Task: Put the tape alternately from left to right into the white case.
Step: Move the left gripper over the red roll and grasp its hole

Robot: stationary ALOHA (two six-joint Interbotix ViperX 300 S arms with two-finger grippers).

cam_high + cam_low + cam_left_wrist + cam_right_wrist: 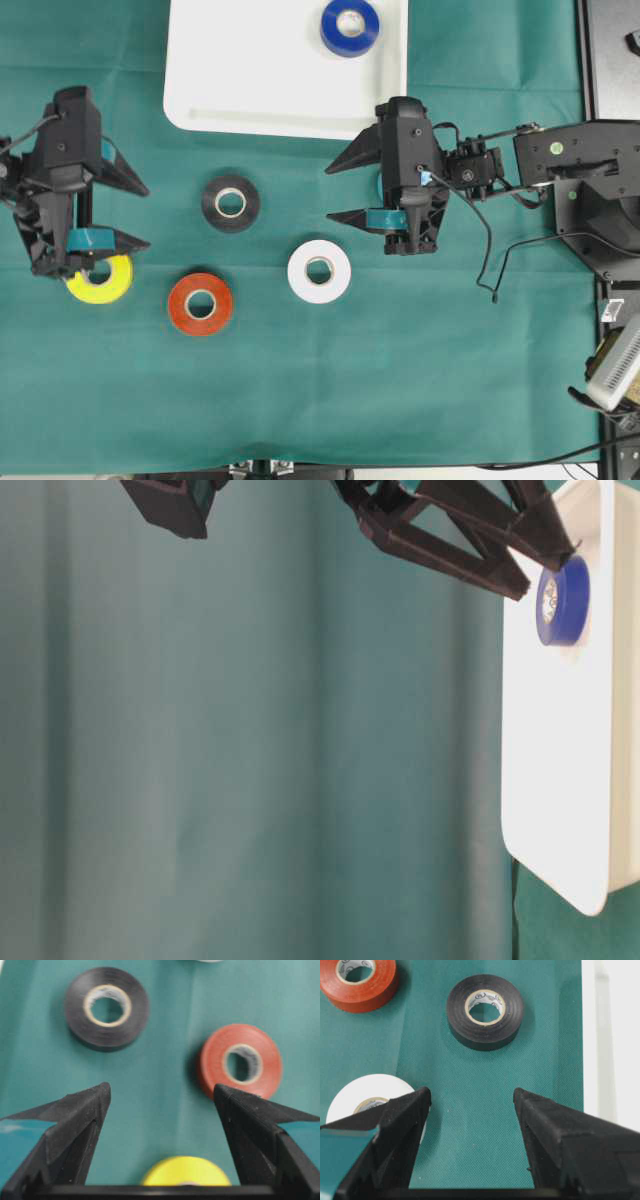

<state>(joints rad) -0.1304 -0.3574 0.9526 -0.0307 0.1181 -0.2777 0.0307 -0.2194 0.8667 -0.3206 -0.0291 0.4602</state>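
Blue tape [349, 26] already lies in the white case [230, 90], while black [231, 203], red [200, 304], white [319, 271] and yellow [100, 279] wait on the cloth, with both the left gripper [128, 212] and the right gripper [342, 190] spread wide and empty.

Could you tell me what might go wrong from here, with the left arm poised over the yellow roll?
1. The left gripper has open jaws offset from the yellow tape; descending now could nudge it rather than straddle it.
2. The red tape lies close by and might get bumped.
3. The blue tape already sits in the white case, so a careless drop could knock it.
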